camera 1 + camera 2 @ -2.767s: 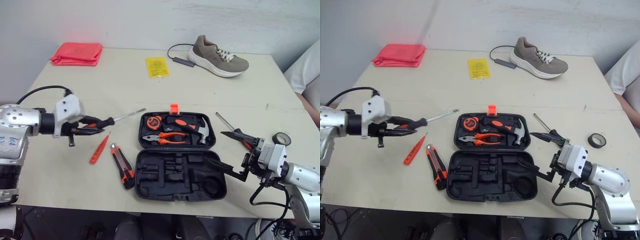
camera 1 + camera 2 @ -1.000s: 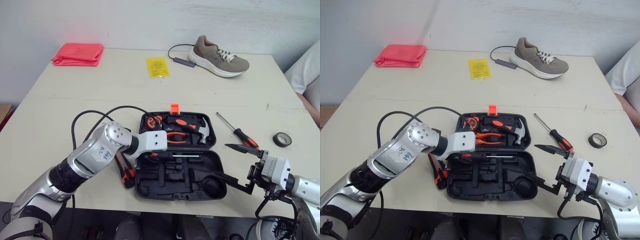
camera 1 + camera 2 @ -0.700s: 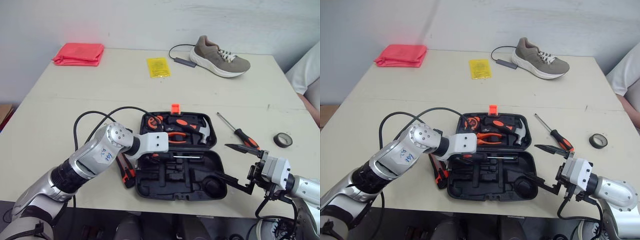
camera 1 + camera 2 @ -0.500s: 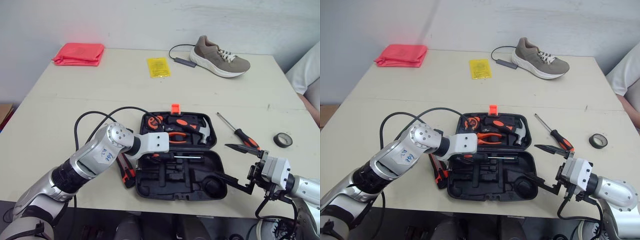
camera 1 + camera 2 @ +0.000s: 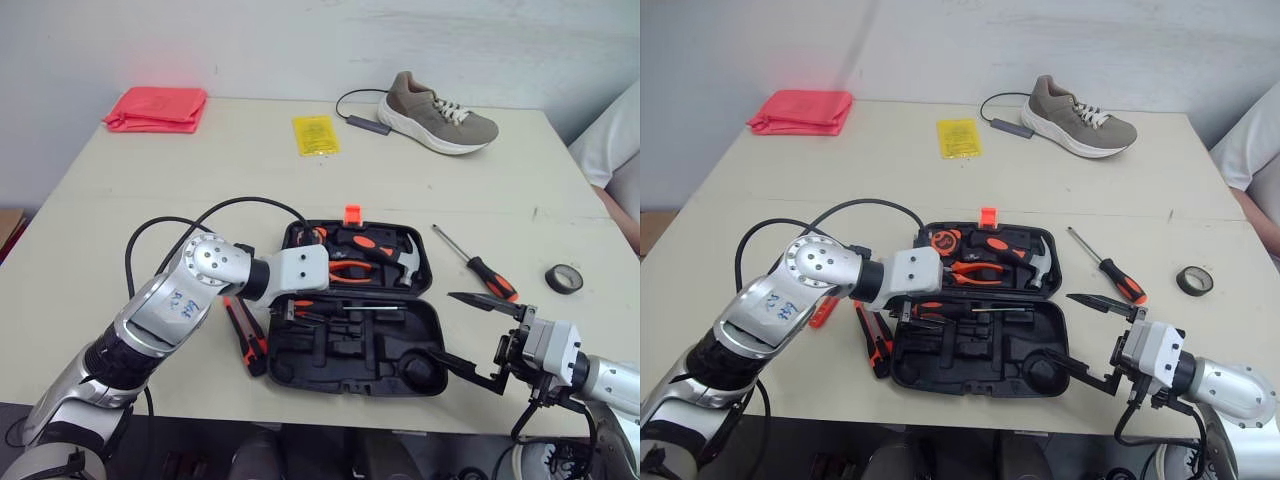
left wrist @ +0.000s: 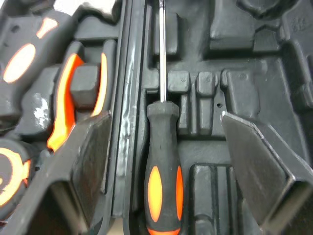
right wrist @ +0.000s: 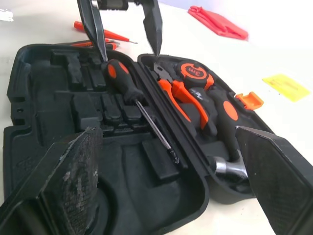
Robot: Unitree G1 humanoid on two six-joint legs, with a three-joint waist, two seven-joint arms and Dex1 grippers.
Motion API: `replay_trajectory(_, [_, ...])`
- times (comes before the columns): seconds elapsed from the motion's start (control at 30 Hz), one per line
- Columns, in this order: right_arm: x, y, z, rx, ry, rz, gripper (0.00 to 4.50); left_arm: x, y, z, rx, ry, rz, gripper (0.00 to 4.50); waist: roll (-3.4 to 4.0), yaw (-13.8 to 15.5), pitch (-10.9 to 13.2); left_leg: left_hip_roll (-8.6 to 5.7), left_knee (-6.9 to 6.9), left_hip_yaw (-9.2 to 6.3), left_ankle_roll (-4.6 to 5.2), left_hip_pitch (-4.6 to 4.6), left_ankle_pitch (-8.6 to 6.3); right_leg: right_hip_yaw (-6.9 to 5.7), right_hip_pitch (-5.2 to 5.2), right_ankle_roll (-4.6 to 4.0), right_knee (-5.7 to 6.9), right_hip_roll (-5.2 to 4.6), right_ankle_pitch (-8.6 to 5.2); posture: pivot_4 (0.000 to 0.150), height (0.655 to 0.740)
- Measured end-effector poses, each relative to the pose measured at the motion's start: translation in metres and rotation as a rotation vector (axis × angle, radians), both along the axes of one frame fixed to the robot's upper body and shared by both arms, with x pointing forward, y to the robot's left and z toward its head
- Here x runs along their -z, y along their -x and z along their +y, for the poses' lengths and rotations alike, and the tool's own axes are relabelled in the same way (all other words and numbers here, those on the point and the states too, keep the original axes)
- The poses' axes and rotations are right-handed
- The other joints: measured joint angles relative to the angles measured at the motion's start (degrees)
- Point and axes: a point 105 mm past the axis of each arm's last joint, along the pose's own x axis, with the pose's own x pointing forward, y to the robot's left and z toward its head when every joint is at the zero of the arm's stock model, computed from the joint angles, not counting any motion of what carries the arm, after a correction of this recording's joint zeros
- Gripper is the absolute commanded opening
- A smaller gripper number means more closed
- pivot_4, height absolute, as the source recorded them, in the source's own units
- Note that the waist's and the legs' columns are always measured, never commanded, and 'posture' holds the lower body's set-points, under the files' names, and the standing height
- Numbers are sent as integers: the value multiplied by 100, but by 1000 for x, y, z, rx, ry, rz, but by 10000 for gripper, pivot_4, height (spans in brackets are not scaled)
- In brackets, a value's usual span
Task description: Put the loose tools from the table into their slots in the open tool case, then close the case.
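The black tool case lies open at the table's front. Its far half holds a tape measure, pliers and a hammer. A black-and-orange screwdriver lies in the near half along the hinge. My left gripper is open, its fingers straddling the handle without touching it. My right gripper hangs open just right of the case. Loose on the table are a second screwdriver right of the case, a utility knife left of it, and a red tester partly behind my left arm.
A roll of black tape lies at the right. At the back are a shoe with a cable, a yellow packet and a red cloth. A person's white sleeve shows at the right edge.
My left arm brought the screwdriver from the left of the table into the case's near half. In the last half second it drew back leftward, leaving the tool lying there. The right gripper held still.
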Motion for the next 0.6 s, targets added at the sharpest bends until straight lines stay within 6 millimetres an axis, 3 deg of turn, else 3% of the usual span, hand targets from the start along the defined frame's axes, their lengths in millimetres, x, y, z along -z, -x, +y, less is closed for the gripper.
replay_trajectory(0.07, [0, 0, 0, 0, 0, -1, 45000, 0, 1, -6, 19, 87, 24, 23078, 0, 0, 0, -1, 0, 0, 0, 4, 0, 0, 4, 0, 1, -1, 0, 1500, 7400])
replay_trajectory(0.2, [0, 0, 0, 0, 0, 0, 45000, 14, -4, -5, 3, 195, 82, 3421, 1, 0, -1, -5, -1, 1, 0, 9, 0, 0, 7, 0, 0, 1, 0, 1500, 7400])
replay_trajectory(0.23, [0, 0, 0, 1, 0, 1, 45000, 18, -5, -5, -2, 207, 91, 748, 1, 0, -1, -6, 0, 1, 0, 9, 0, -1, 7, 0, 0, 1, 0, 1500, 7400])
replay_trajectory(0.6, [2, 1, -1, 16, -5, 11, 45000, 52, -17, -10, -61, 209, 134, 748, 2, 0, -1, -6, -2, 1, 0, 9, 0, -1, 7, 0, 0, 2, 0, 1500, 7400])
